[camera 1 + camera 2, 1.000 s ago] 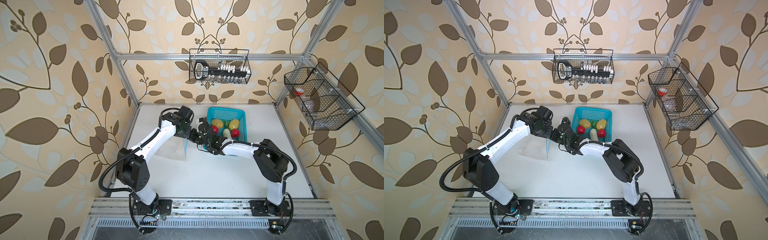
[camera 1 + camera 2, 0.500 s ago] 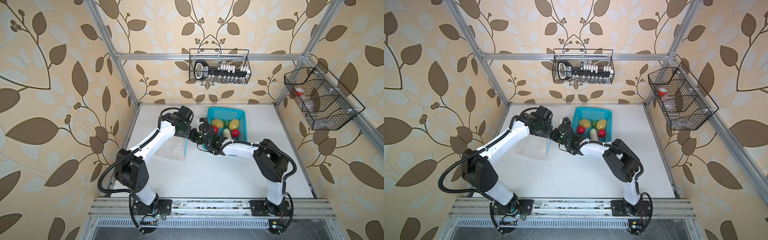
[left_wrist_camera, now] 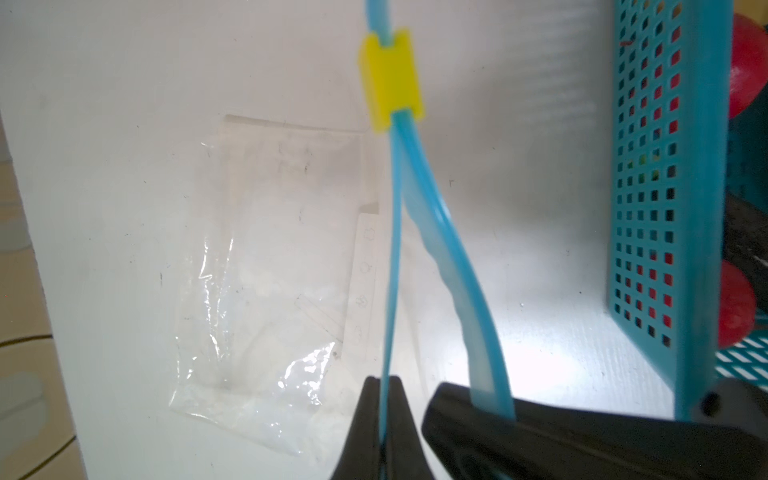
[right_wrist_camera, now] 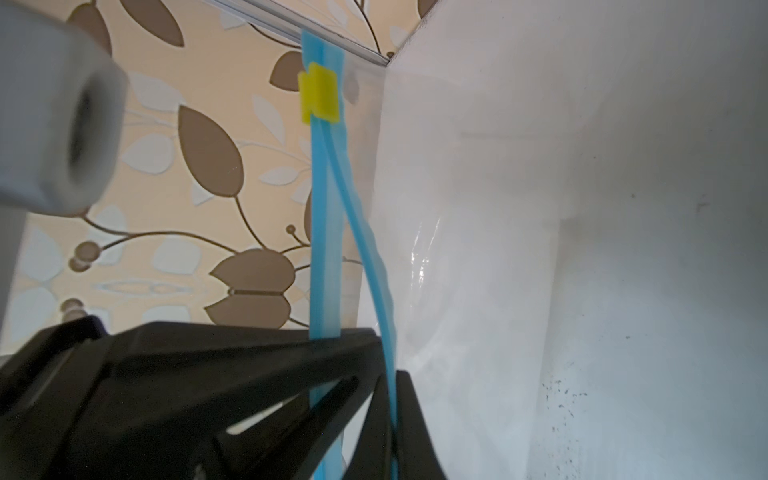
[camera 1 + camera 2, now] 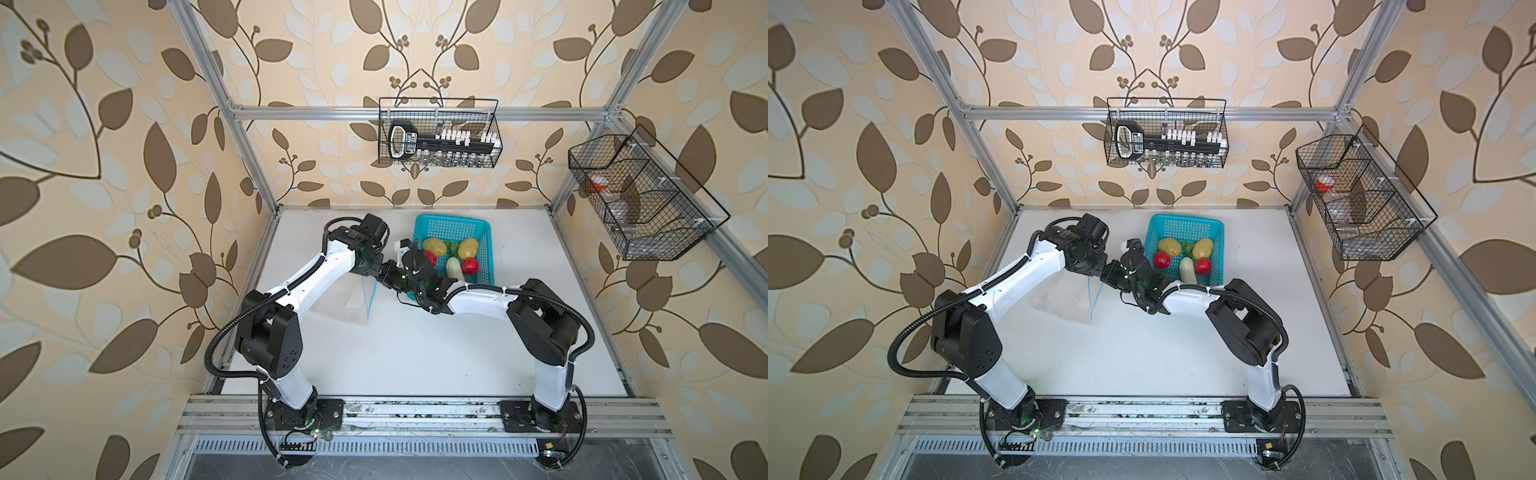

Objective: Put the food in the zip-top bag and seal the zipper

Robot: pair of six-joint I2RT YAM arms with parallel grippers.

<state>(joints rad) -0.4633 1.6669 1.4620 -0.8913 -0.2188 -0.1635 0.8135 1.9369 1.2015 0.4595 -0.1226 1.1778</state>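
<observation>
The clear zip-top bag (image 5: 343,301) lies flat left of the turquoise basket, its end lifted. Its light-blue zipper (image 3: 392,249) is parted into two strips below the yellow slider (image 3: 390,79). My left gripper (image 3: 384,380) is shut on one strip. My right gripper (image 4: 394,374) is shut on the other strip (image 4: 374,270). In both top views the two grippers (image 5: 380,272) (image 5: 1108,274) meet at the bag's end beside the basket. The food rests in the basket: two potatoes (image 5: 434,246), two tomatoes (image 5: 470,265), a white cucumber (image 5: 453,267) and a green piece (image 5: 452,248).
The turquoise basket (image 5: 453,224) stands at the back middle of the white table, close to both grippers. Its wall (image 3: 660,166) fills one side of the left wrist view. Black wire baskets (image 5: 438,133) (image 5: 640,199) hang on the back and right walls.
My left gripper has shut on one strip of the zipper. Both arms stay in nearly the same place.
</observation>
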